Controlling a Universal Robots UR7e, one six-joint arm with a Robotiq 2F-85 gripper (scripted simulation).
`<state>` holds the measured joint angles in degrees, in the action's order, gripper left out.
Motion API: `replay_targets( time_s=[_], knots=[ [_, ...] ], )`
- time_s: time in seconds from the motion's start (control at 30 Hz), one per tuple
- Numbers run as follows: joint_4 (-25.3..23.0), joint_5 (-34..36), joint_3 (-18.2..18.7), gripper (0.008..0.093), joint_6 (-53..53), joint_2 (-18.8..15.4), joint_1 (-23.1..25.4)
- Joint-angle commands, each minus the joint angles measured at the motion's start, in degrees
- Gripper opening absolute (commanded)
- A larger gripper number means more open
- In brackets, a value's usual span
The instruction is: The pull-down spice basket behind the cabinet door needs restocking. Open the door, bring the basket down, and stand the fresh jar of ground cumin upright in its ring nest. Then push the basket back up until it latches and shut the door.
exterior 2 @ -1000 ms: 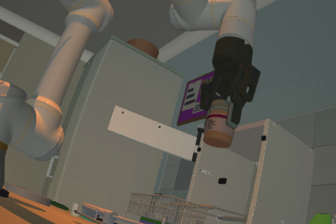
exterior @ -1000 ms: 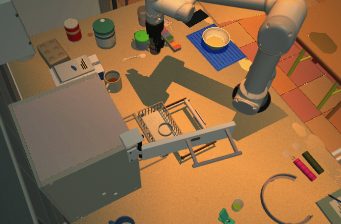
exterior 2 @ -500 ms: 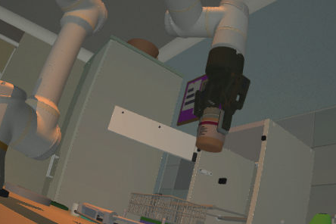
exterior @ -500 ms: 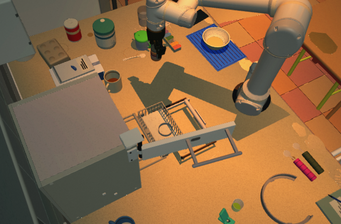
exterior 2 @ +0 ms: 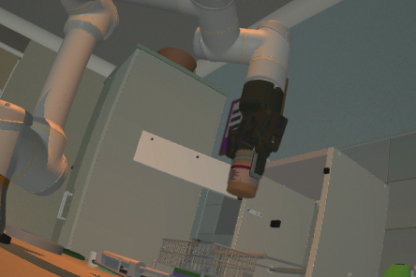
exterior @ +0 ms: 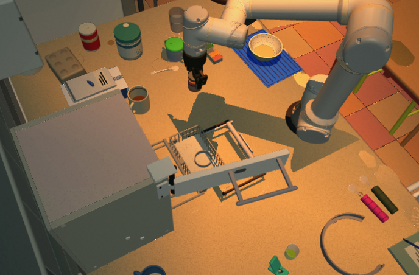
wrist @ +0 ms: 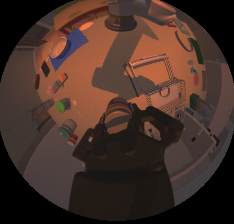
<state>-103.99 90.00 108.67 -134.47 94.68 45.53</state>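
The wire spice basket (exterior: 197, 153) hangs pulled down in front of the grey cabinet (exterior: 83, 165), whose door (exterior: 229, 173) stands swung open beside it. A ring nest (exterior: 203, 159) sits empty on the basket's floor. The cumin jar (exterior 2: 243, 178), brown with a pale label and a red band, is held upright in my closed gripper (exterior 2: 248, 161), high above the counter. Jar and gripper (exterior: 195, 81) hover well behind the basket, near the green-lidded cup (exterior: 174, 48). From the wrist camera the jar (wrist: 117, 112) shows between the fingers, with the basket (wrist: 167, 96) off to the right.
A mug (exterior: 139, 98) stands between the cabinet and the gripper. A bowl (exterior: 265, 47) rests on a blue mat, and canisters (exterior: 128, 39) stand at the back. The basket's pull-down frame (exterior: 239, 136) and the door's handle (exterior: 265, 194) jut out over the counter.
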Motion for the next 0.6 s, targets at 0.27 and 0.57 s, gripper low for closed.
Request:
replay_targets(
  time_s=[0.27,0.57],
  knots=[
    [0.01,0.0,0.5,0.008,7.04,0.64,7.06],
    [-0.03,0.0,0.1,0.008,14.38,0.19,14.38]
  ],
)
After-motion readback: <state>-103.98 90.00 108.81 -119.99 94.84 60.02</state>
